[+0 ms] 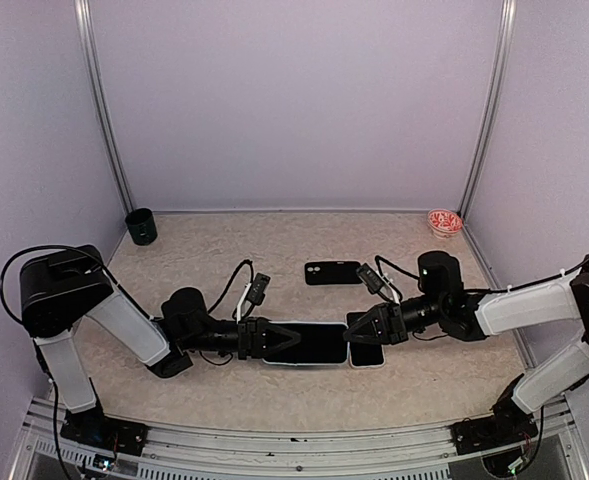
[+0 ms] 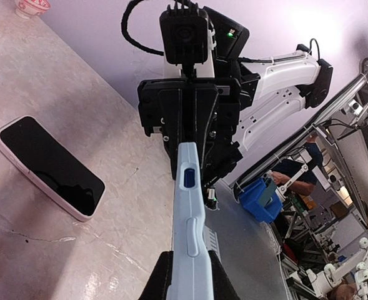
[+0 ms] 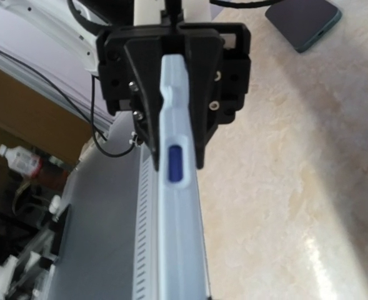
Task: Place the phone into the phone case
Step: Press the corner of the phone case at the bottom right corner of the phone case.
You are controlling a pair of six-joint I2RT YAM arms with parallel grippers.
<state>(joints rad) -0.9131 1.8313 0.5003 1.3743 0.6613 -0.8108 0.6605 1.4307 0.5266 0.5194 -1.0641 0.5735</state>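
Note:
A light-blue phone case [image 1: 309, 344] with a black screen face up is held level between both grippers, well above the table. My left gripper [image 1: 266, 339] is shut on its left end; the left wrist view shows my fingers [image 2: 155, 282] on both sides of the case edge [image 2: 188, 219]. My right gripper [image 1: 362, 331] is shut on its right end. In the right wrist view the case edge [image 3: 174, 206] runs to the left gripper. A blue phone body shows through the side cutout [image 2: 187, 177].
A second phone with a white rim [image 1: 367, 354] lies on the table under my right gripper, and also shows in the left wrist view [image 2: 49, 167]. A dark phone [image 1: 332, 272] lies behind. There is a black cup [image 1: 141, 226] at the back left and a red-white bowl [image 1: 444, 221] at the back right.

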